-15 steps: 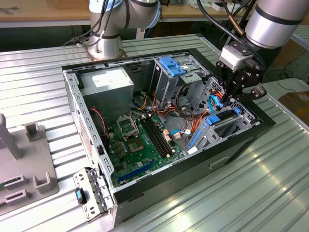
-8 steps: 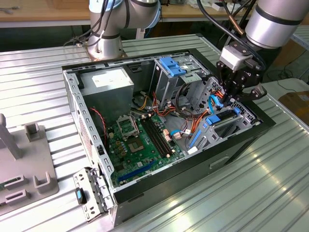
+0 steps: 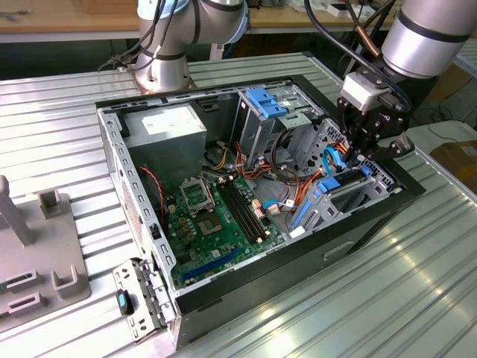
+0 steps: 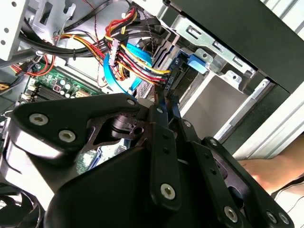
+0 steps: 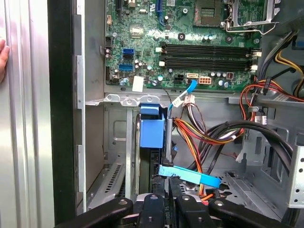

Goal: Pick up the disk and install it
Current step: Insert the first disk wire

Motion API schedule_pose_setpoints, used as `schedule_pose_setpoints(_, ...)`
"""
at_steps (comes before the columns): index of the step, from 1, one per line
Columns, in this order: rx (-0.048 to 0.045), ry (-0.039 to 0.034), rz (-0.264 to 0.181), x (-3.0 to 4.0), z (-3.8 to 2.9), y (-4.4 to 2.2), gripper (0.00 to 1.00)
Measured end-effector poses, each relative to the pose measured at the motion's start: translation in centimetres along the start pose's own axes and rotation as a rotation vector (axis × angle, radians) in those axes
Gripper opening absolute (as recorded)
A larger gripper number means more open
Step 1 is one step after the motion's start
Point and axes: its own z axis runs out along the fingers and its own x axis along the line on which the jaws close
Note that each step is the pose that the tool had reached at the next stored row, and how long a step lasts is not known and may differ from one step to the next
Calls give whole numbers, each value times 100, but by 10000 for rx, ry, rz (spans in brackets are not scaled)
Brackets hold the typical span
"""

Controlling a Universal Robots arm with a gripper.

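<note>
Gripper (image 3: 363, 149) is down inside the open computer case (image 3: 112, 149) at the drive bay by the case's front wall; its fingers look nearly closed, apparently pinching a cable connector at the disk's end. The disk stands on edge in the bay slot, blue rail uppermost, beside the cable bundle (image 5: 204, 135). Judgement: rigid, fairly heavy, smooth metal, shock-sensitive; hold by the blue rails, not the label face.

One open computer case (image 3: 373, 224) sits on the tabletop (image 3: 59, 119), holding one motherboard (image 3: 216, 224) and one grey power supply (image 3: 164, 138). One robot arm (image 3: 428, 37) reaches in. Four memory slots (image 5: 209, 54) show in the first wrist view.
</note>
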Motion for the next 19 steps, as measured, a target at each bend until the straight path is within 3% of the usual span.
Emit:
schedule_pose_setpoints(4,-2,11,86,10,0,0,16)
schedule_pose_setpoints(6,-216,4,83,11,5,-13,16)
schedule_pose_setpoints(9,-228,4,84,11,5,-14,16)
schedule_pose_setpoints(12,-248,75,761,11,18,-14,16)
schedule_pose_setpoints(19,-248,82,780,27,73,-7,16)
